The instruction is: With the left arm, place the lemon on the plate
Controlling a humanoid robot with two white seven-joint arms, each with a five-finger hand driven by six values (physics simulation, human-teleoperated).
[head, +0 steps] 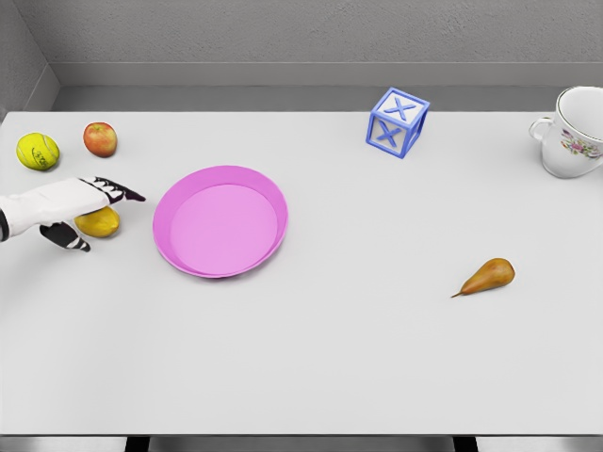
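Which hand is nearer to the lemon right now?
Left. The left hand is right over the lemon, fingers spread around it, beside the plate. The right hand is not in view.

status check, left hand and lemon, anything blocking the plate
Left hand open over the lemon, no grasp yet. Right arm out of view. Pink plate just right of lemon, path clear.

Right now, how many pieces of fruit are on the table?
3: an apple far left at the back, a lemon partly under the left hand, and a pear at right. Nothing else seems hidden.
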